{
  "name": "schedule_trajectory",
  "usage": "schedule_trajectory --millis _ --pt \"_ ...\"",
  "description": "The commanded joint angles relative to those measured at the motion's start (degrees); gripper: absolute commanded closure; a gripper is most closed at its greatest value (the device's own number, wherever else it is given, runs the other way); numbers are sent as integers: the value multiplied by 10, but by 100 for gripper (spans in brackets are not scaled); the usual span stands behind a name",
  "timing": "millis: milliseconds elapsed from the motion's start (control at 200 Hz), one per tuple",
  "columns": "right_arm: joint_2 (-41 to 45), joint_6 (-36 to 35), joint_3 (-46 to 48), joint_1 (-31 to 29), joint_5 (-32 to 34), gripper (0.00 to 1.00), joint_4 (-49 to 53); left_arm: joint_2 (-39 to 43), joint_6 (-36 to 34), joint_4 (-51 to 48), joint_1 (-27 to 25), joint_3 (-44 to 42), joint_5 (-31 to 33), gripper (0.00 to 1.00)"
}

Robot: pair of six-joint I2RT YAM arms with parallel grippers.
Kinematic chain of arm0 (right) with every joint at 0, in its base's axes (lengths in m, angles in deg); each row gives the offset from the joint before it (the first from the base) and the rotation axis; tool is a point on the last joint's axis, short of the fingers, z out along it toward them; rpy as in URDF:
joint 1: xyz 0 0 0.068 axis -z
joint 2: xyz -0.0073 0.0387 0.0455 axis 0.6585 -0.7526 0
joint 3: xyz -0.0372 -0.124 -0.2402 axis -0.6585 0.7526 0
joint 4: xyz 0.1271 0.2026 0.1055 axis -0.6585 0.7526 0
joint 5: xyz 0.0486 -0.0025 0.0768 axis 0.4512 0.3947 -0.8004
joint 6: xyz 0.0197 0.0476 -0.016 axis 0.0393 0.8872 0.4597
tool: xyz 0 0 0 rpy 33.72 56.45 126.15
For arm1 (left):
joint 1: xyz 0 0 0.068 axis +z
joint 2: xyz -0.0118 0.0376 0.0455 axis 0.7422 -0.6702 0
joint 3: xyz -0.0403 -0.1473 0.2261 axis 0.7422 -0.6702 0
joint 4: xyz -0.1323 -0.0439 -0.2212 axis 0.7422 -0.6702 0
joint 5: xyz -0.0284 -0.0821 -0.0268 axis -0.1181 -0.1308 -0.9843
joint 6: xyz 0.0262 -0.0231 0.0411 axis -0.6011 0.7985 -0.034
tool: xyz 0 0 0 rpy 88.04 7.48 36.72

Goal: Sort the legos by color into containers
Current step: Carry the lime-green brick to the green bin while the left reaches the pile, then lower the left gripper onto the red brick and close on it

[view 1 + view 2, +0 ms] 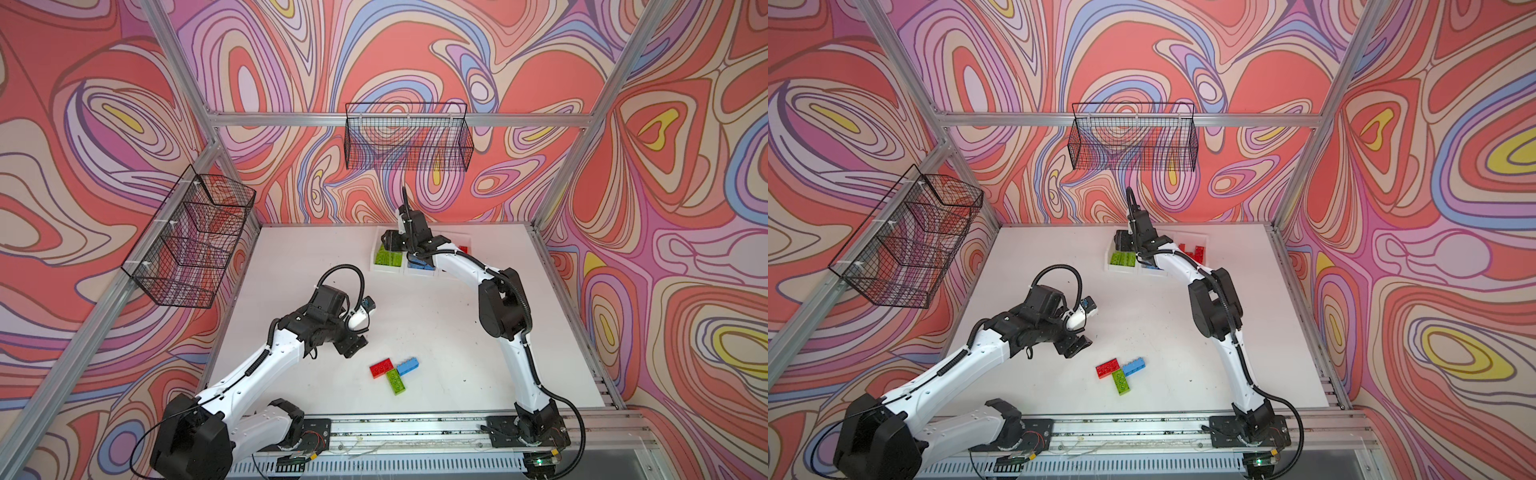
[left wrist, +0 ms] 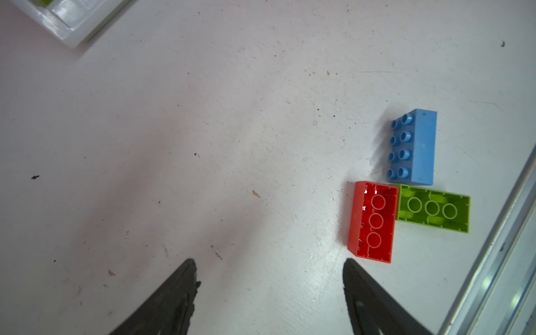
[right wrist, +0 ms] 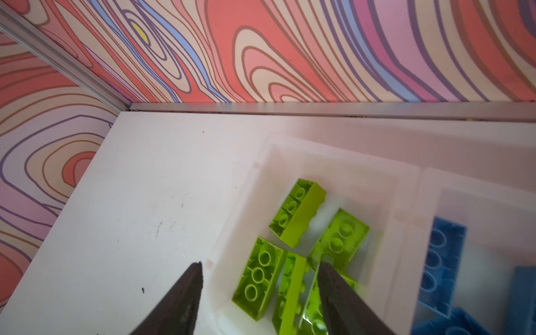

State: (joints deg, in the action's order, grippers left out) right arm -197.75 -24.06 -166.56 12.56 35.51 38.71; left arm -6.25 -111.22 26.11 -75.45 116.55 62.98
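Three loose legos lie touching near the table's front in both top views: a red brick [image 1: 381,368] [image 1: 1108,368] [image 2: 372,222] and a green brick [image 1: 396,382] [image 1: 1121,382] [image 2: 432,211], both studs down, and a blue brick [image 1: 407,366] [image 1: 1133,365] [image 2: 413,146] on its side. My left gripper [image 1: 353,347] [image 1: 1077,345] [image 2: 269,262] hovers open and empty just left of them. At the back, the white containers [image 1: 386,269] [image 1: 1119,268] hold sorted bricks. My right gripper [image 1: 390,241] [image 3: 260,264] stands open over the green bin [image 3: 319,162], with several green bricks [image 3: 297,211] beneath it.
The middle bin holds blue bricks [image 3: 443,252] and the right bin holds red bricks [image 1: 1196,251]. Black wire baskets hang on the left wall [image 1: 191,237] and on the back wall [image 1: 409,137]. A metal rail [image 1: 415,428] borders the table's front edge.
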Motion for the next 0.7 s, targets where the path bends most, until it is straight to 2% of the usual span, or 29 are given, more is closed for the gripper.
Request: schedule_trajectory --millis 0,326,696 --pt "75 9 61 23 9 33 -40 -8 -43 -29 -17 10 -5 17" --pt "235 22 288 66 42 33 -81 -87 -81 -51 -91 26 7 14" --pt "311 22 389 82 48 33 -70 -150 -100 -39 -122 46 -15 15"
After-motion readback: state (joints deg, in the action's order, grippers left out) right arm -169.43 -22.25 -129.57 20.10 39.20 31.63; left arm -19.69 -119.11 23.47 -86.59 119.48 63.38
